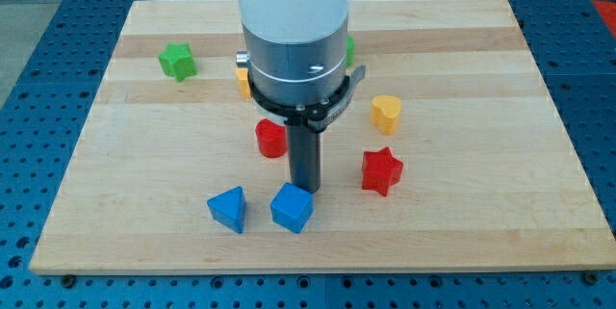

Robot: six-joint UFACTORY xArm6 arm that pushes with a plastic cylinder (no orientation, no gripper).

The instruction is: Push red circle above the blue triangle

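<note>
Nearest the view's bottom, on the wooden table: blue triangle at left, blue cube just to its right, the two close but apart. Directly above the blue cube, my tip, right at the cube's upper edge, seemingly touching it; contact hard to confirm. No gripper on this arm, only the dark rod, so nothing to spread or pinch. Further up, red circle just left of the rod, partly hidden by it, sitting above and slightly right of the blue triangle, well apart from it. Red star off to the view's right. Beyond, yellow heart. Farther still, yellow block and green block, both mostly hidden behind the arm. Green star toward the top left.
</note>
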